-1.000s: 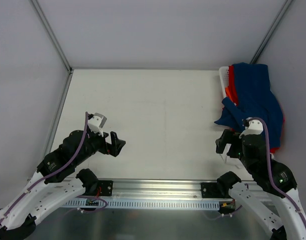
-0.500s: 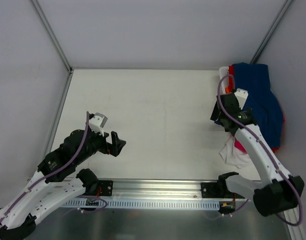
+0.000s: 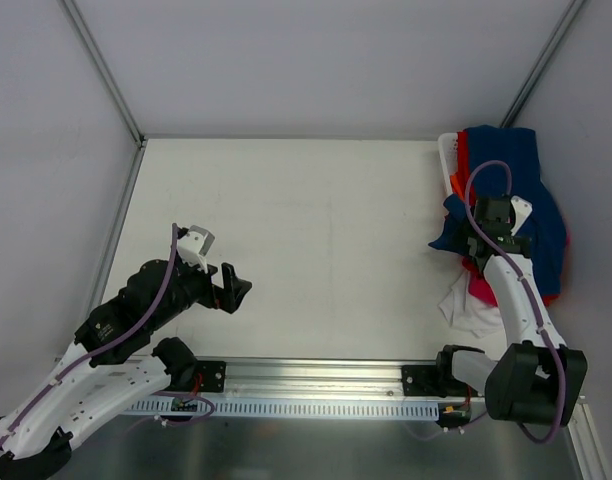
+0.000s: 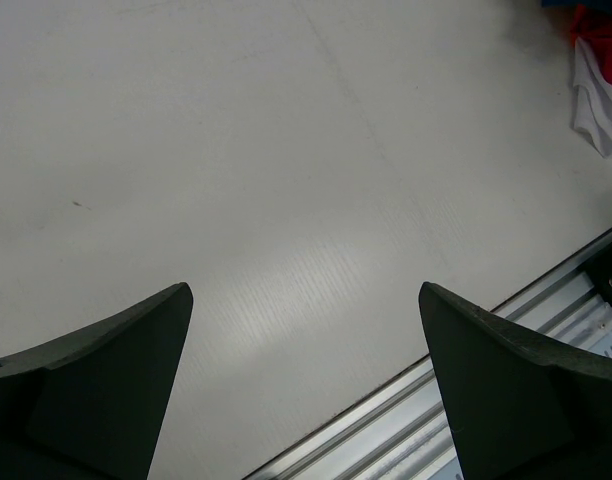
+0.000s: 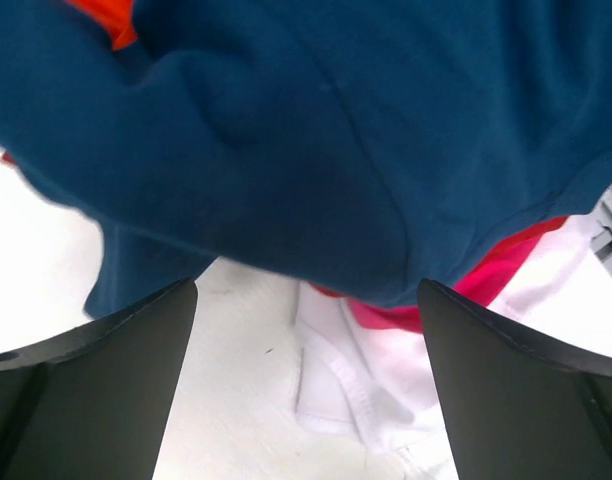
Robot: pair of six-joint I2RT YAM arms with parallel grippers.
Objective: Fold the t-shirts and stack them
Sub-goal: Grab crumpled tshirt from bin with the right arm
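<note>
A heap of t-shirts lies at the table's right edge. The navy blue tee [image 3: 511,190] is on top, with red [image 3: 464,165], pink [image 3: 480,290] and white [image 3: 468,312] cloth under it. In the right wrist view the navy tee [image 5: 306,130] fills the top, with pink [image 5: 486,285] and white [image 5: 386,400] cloth below. My right gripper [image 3: 496,222] is open and empty, just above the navy tee's lower edge. My left gripper [image 3: 236,291] is open and empty at the near left, far from the shirts.
A white plastic basket [image 3: 447,158] shows under the heap at the back right. The metal rail [image 3: 316,375] runs along the table's near edge. The heap's white and red end shows in the left wrist view [image 4: 598,90].
My right arm has shifted toward the back and come down lower over the heap, and its gripper now hangs above the navy tee. The left arm has not moved.
</note>
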